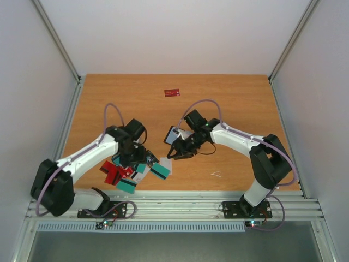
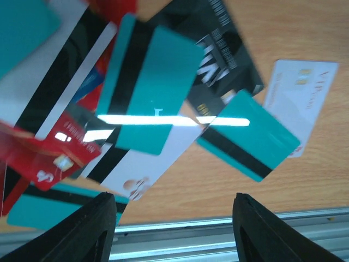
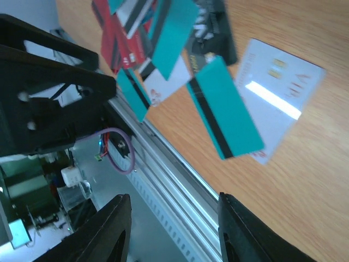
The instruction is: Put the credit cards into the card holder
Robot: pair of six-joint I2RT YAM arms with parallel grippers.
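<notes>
The credit cards lie in a loose overlapping pile near the table's front left: teal, red, white and a black one with white print. One more teal card rests on a white card at the pile's right. A single red card lies far back. My left gripper hangs over the pile, open and empty. The card holder, black with a pale inside, shows partly behind my right gripper; contact is unclear. In its wrist view the right gripper is open, nothing between the jaws.
An aluminium rail runs along the near table edge, just past the pile. A small white scrap lies on the wood front right. Pale walls close in the table on three sides. The left arm's black body fills the right wrist view's left.
</notes>
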